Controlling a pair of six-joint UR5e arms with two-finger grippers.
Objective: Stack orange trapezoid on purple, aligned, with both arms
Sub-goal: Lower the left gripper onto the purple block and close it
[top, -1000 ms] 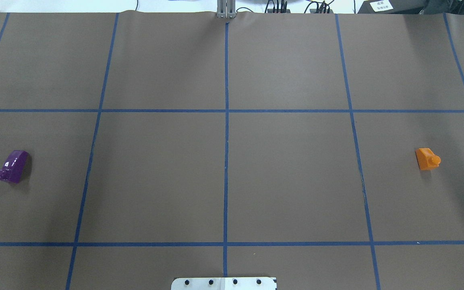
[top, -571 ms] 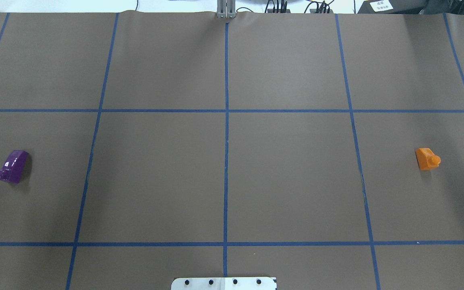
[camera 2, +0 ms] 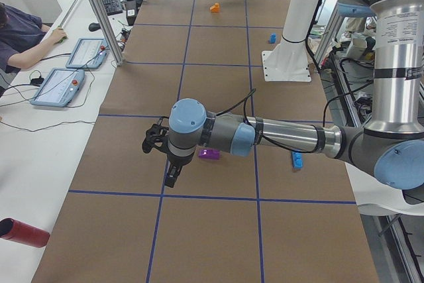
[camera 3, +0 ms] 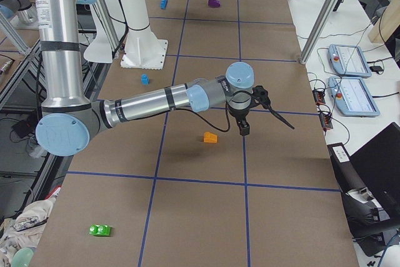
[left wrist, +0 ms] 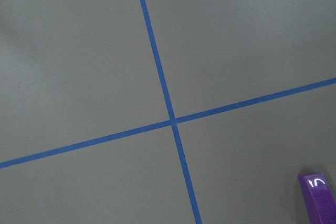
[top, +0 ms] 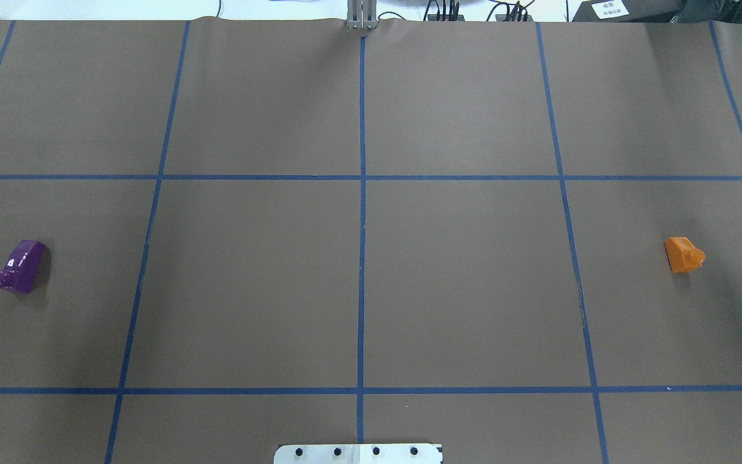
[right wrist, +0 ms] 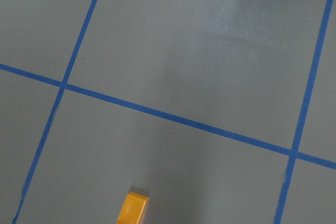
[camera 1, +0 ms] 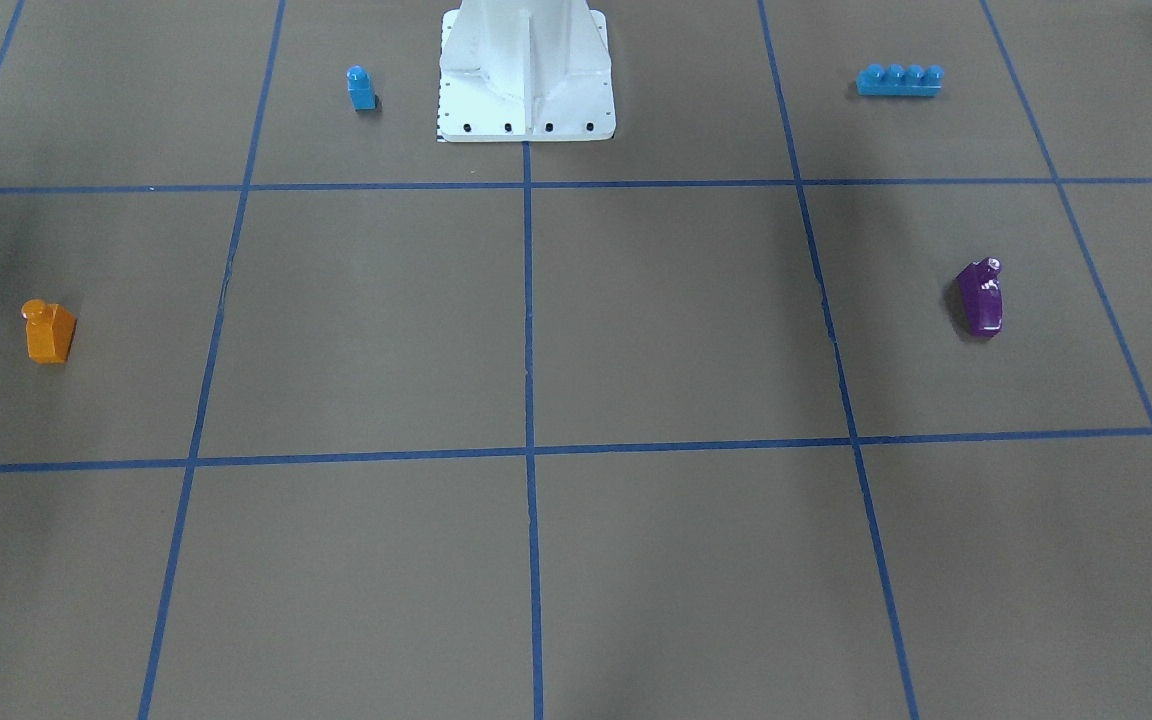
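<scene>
The orange trapezoid sits on the right side of the brown worktop and the purple on the far left, well apart, each alone in a square of the blue tape grid. From overhead only these two blocks show. The front-facing camera adds a blue single-stud block and a blue four-stud brick either side of the white robot pedestal.

Only the side cameras show the arms. The left arm reaches out high across the worktop, its wrist over the purple block and its left end effector hanging just past it. Whether its fingers are wide or narrow cannot be told. The right arm stretches the same way, with the right end effector above the paper just beside the orange block. Its opening cannot be told either.

The left wrist camera catches the purple block at its lower right corner. The right wrist camera catches the orange one at its bottom edge.

A green block lies near the worktop's right end and a red cylinder on the white bench at the left end. An operator sits at that bench beside two control tablets.
</scene>
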